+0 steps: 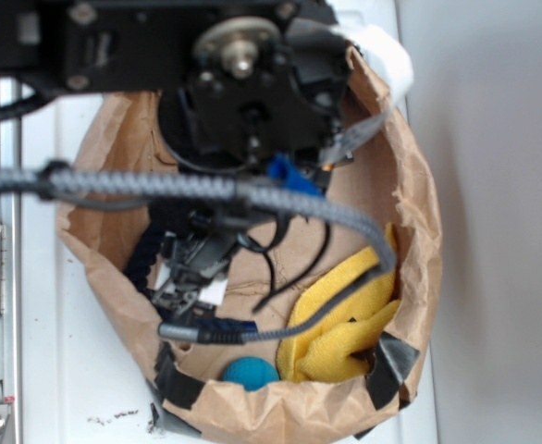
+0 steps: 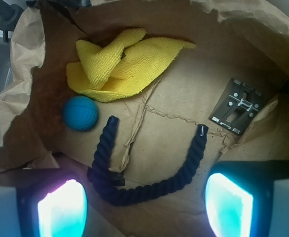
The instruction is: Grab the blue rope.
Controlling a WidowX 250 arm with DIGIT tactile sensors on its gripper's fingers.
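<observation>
The blue rope (image 2: 149, 190) is dark navy and twisted. It lies in a U on the floor of a brown paper bag (image 2: 16, 98), both ends pointing away from me. My gripper (image 2: 144, 207) is open above the bottom of that U, one glowing finger (image 2: 60, 210) on each side, and nothing is between them. From outside, the gripper (image 1: 192, 268) hangs inside the bag under the black arm. Only short stretches of the rope (image 1: 141, 259) show beside it.
A teal ball (image 2: 80, 112) sits just left of one rope end, with a crumpled yellow cloth (image 2: 120, 64) beyond it. A small grey metal plate (image 2: 235, 106) lies to the right. The bag's walls (image 1: 410, 185) ring everything. A grey braided cable (image 1: 206, 190) crosses the exterior view.
</observation>
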